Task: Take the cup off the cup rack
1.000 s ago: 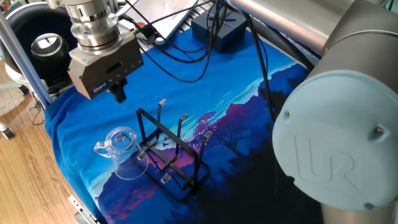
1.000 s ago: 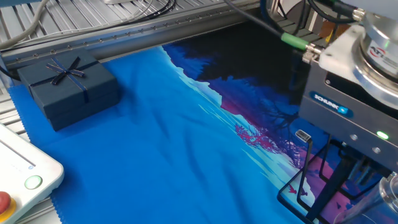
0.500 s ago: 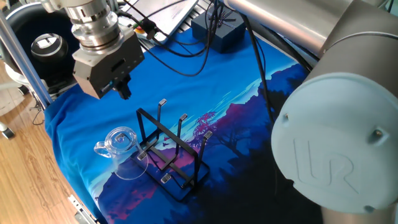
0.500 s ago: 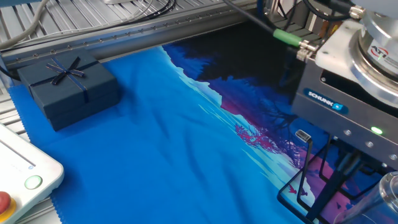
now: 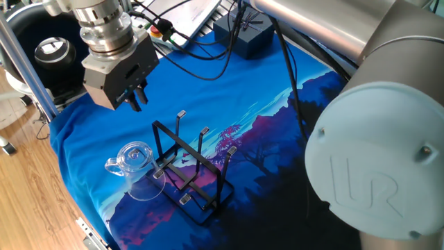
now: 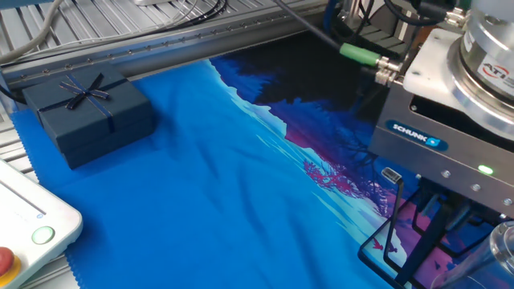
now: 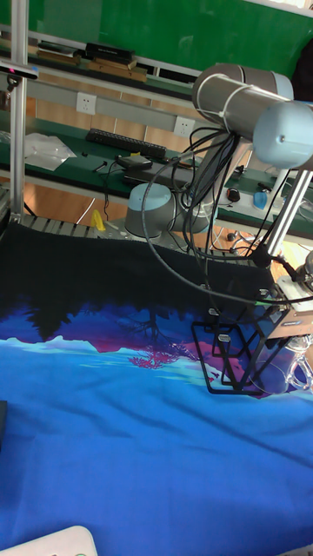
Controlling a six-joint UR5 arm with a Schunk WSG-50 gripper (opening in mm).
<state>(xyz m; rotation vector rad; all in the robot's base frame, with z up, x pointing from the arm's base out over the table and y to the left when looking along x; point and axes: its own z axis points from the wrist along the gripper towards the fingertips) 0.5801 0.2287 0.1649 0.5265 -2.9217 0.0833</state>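
Nearest, the cup (image 5: 137, 164) is seen tilted on a low prong at the outer end of the cup rack (image 5: 192, 169), its handle turned away from the frame. The cup rack is seated on the blue cloth (image 5: 229, 90) covering the worktop. Farther back and higher, the gripper (image 5: 136, 96) is held in the air, apart from the cup, its dark fingers slightly parted and empty. Farthest, a dark gift box (image 6: 87, 114) is noted on the cloth.
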